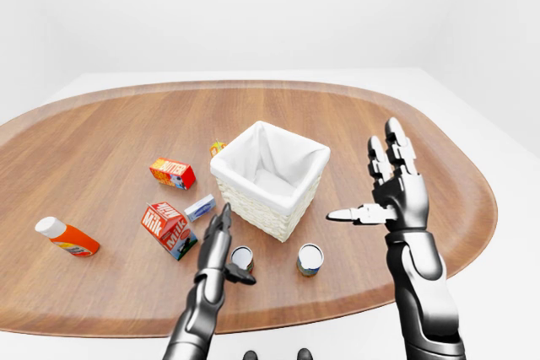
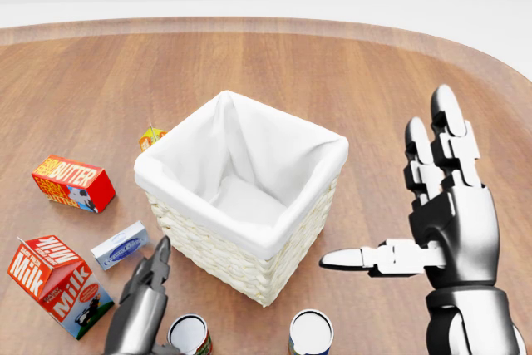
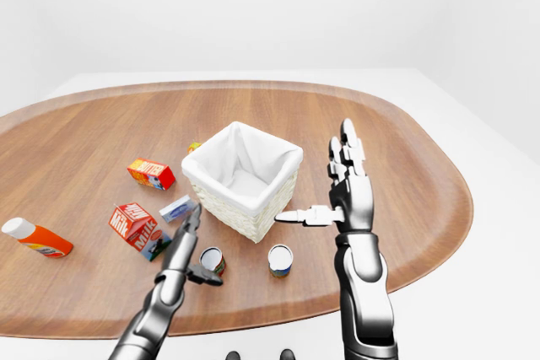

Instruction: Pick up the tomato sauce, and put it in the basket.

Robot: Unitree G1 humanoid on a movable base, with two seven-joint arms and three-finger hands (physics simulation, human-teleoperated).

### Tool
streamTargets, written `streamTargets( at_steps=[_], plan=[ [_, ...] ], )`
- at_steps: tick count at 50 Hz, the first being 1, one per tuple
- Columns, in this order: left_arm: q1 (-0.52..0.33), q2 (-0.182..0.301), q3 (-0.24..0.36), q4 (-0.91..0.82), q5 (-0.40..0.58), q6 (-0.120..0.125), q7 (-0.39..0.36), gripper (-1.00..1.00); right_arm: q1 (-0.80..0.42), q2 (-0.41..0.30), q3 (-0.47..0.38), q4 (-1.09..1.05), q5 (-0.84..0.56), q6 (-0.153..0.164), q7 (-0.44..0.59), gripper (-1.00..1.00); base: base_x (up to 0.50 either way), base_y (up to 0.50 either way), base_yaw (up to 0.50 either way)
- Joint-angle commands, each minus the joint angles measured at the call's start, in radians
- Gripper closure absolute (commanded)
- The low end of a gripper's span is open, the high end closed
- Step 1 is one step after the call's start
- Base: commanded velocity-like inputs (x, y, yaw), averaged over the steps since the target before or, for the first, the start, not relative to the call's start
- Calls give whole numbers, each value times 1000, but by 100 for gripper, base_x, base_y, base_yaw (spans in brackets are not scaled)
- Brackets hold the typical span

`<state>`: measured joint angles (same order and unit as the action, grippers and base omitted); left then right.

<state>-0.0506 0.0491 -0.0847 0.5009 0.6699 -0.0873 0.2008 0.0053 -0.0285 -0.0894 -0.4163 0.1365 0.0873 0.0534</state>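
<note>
We looked down on a broad oval wooden worktop (image 1: 110, 149) ringed by white floor. Near its middle stood the basket (image 2: 241, 247), a square wicker tub lined with white cloth, with nothing showing inside. Our right hand (image 2: 445, 222) hung raised at the right of the head view, well apart from the basket, its fingers (image 2: 445, 118) spread and released, thumb pointing left. Our left hand (image 1: 218, 238) reached in low at the left, just below the basket's near corner, fingers stretched out straight and holding nothing.

To the left stood a milk carton (image 2: 54, 280) upright, a red butter box (image 2: 73, 183) above it, and an orange bottle with a white cap (image 1: 66, 237) far off at the left edge. Two cans stood below the basket: one (image 1: 242, 259) touching or just beside our left thumb, another (image 1: 310, 260) to its right. We could not tell which was the tomato sauce. A small blue-white box (image 2: 120, 245) and an orange packet (image 2: 150, 135) sat beside the basket.
</note>
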Motion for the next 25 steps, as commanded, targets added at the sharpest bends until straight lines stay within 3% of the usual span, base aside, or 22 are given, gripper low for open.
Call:
streamTargets(
  at_steps=[1,25],
  plan=[
    [-14,-1,0,23,-4,0,1,-100,0,0,-1,3,0,0,0,-100,0,0,0],
    [-46,-4,-4,120,-7,0,36,-100,3,1,1,-9,2,0,0,-100,0,0,0]
  ],
)
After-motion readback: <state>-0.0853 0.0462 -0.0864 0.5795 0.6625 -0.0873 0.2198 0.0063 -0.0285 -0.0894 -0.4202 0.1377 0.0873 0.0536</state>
